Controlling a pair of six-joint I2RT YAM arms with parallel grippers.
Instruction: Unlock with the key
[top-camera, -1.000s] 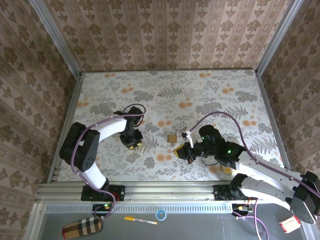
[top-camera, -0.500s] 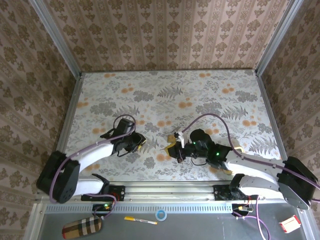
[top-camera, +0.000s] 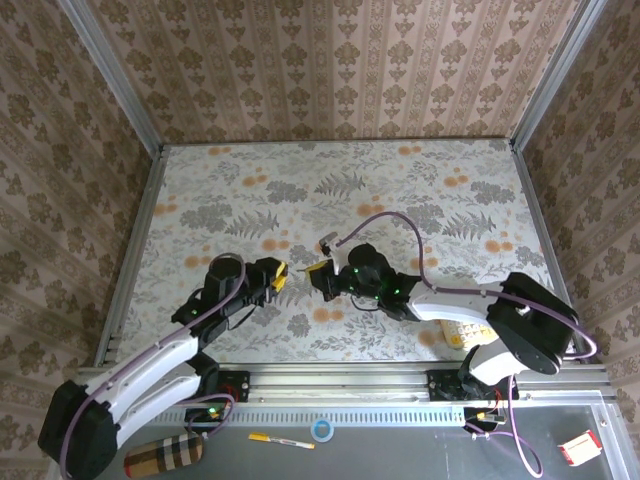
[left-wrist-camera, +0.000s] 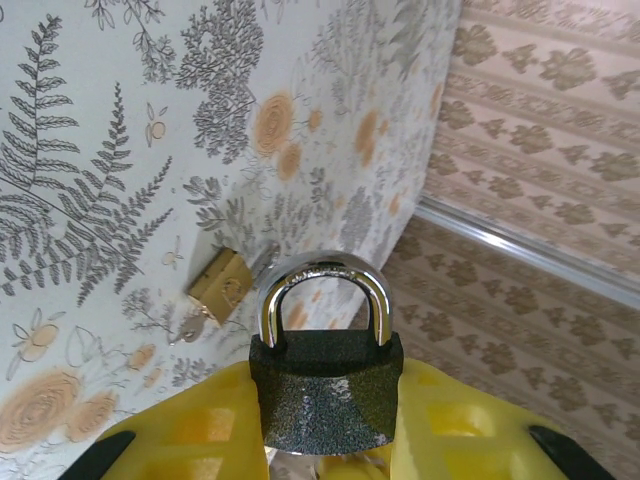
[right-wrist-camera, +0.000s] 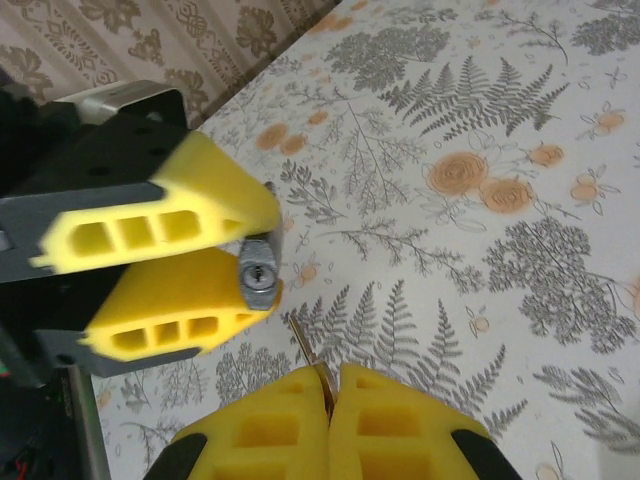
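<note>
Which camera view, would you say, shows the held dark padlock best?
Left wrist: the dark padlock faces it squarely, shackle up, clamped in the left end effector. Right wrist catches its keyhole end; top external, too small to tell.

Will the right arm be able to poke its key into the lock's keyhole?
Probably yes: the key in the right pincer points toward the padlock, held keyhole-first by the left pincer, with nothing between.
</note>
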